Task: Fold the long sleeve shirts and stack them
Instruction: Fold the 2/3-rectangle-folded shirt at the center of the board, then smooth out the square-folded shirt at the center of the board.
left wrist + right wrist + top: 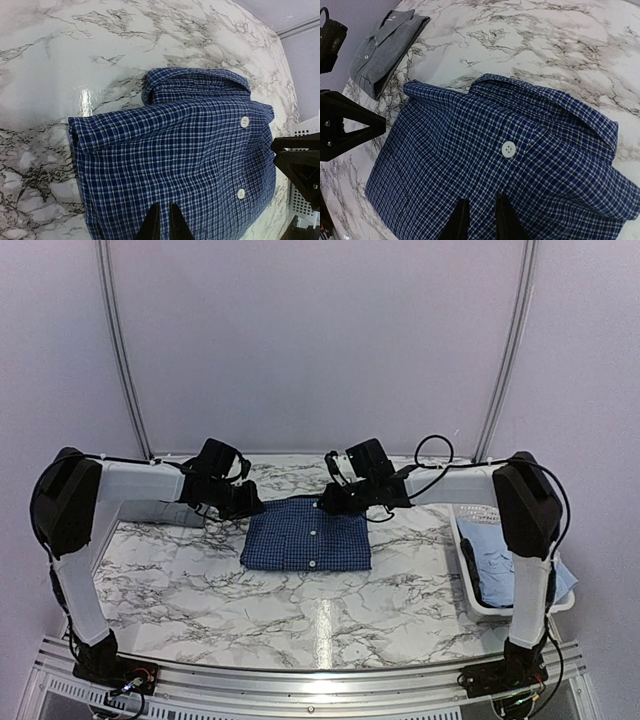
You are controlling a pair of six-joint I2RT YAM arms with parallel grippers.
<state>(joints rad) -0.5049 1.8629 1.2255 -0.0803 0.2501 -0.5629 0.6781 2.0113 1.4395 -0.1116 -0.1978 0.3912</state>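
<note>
The dark blue check shirt (305,535) lies folded, collar to the back, at the middle of the marble table; it fills the left wrist view (175,150) and the right wrist view (495,160). My left gripper (247,502) hovers at its back left corner, with its fingertips almost together just over the cloth (162,220). My right gripper (330,502) is at the collar, its fingertips narrowly apart over the button placket (481,217). The grey shirt (387,47) lies folded at the left (188,514). The light blue shirt (500,545) lies in the basket.
A white basket (462,575) stands at the table's right edge; its mesh wall shows in the left wrist view (306,130). The marble table (330,620) spreads out in front of the shirt. Walls close in the back and sides.
</note>
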